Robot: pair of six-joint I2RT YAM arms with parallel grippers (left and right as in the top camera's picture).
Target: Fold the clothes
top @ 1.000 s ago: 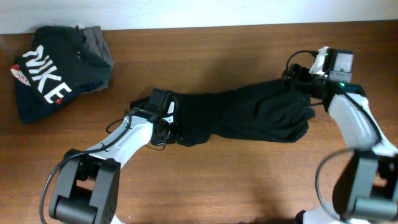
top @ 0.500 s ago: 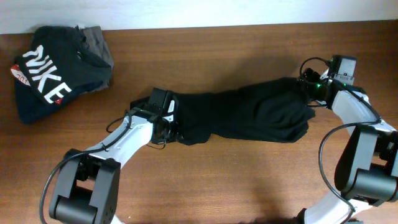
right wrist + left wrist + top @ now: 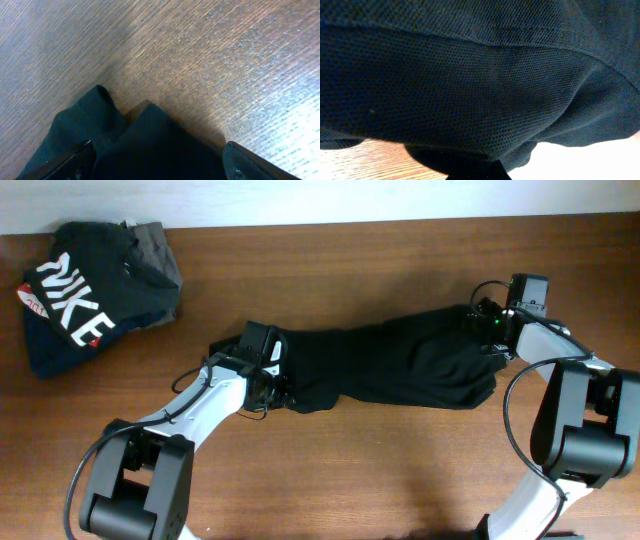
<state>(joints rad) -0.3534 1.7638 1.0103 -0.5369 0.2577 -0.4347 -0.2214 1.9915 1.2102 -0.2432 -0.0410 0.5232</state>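
The black T-shirt (image 3: 400, 365) lies bunched in a long band across the middle of the table. My left gripper (image 3: 270, 385) is at its left end, buried in the cloth and shut on it. In the left wrist view the black fabric (image 3: 480, 75) fills nearly the whole frame and hides the fingers. My right gripper (image 3: 487, 325) is at the shirt's right end. In the right wrist view its two fingers (image 3: 157, 152) are spread wide, with a fold of the shirt (image 3: 140, 145) lying between them on the wood. No white mark shows.
A dark garment with white NIKE lettering (image 3: 70, 300) lies on a grey folded garment (image 3: 155, 245) at the far left corner. The table's back edge meets a white wall. Bare wood (image 3: 380, 470) lies in front of the shirt.
My right arm has lowered its gripper at the shirt's right end. The left arm and the shirt have hardly moved.
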